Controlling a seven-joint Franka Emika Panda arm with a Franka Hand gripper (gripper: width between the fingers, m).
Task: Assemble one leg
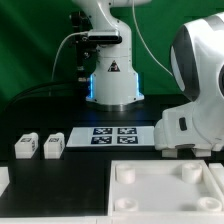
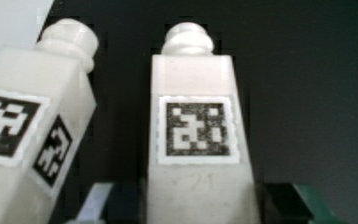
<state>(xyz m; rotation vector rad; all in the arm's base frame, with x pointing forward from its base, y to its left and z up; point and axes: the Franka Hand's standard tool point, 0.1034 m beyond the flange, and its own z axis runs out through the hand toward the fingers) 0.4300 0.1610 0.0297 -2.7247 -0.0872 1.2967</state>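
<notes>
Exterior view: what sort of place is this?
Probably a robotics lab bench: a white robot arm on a black table, a green backdrop behind, and a marker board with printed tags.

The exterior view is evenly and fairly brightly lit, yet small and soft. The black table [image 1: 40, 112] swallows all detail, while the white panel [image 1: 150, 185] and the part of the arm [image 1: 195, 80] nearest the camera wash out to almost blank white with blurred edges. A blue glow shines on the arm's base [image 1: 98, 88]. The wrist view is blurrier still: the leg [image 2: 197, 100] glares white, its tag [image 2: 197, 128] is smeared, and the claw's [image 2: 194, 205] fingers [image 2: 309, 205] sit dim and out of focus.
</notes>
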